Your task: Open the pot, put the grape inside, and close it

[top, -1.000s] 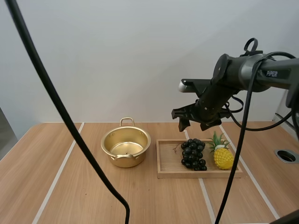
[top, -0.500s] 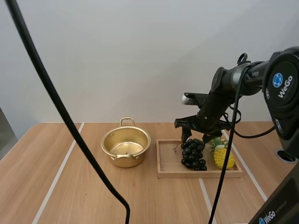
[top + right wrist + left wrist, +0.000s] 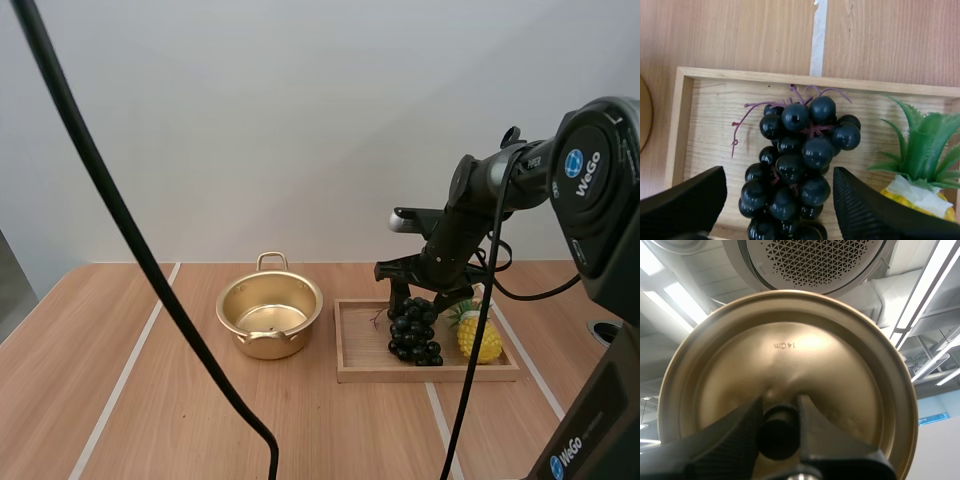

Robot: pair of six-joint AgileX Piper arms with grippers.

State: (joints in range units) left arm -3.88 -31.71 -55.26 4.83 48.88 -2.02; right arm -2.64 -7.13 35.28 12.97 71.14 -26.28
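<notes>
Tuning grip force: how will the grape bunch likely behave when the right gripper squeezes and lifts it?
The grape bunch looks like round, glossy berries, so the right gripper may slip off them. Thin stems suggest it could sag or swing.

Pot (image 3: 268, 346) mouth lidless, clear above. Pineapple (image 3: 478, 336) just beside grapes (image 3: 414, 330) in tray (image 3: 380, 374); grapes' other flank free.

Pot (image 3: 270, 315) and lid (image 3: 790, 357) brassy gold; grapes (image 3: 801, 170) glossy black, purplish stems; pineapple (image 3: 478, 340) yellow, green leaves; tray (image 3: 358, 345) pale grained wood.
</notes>
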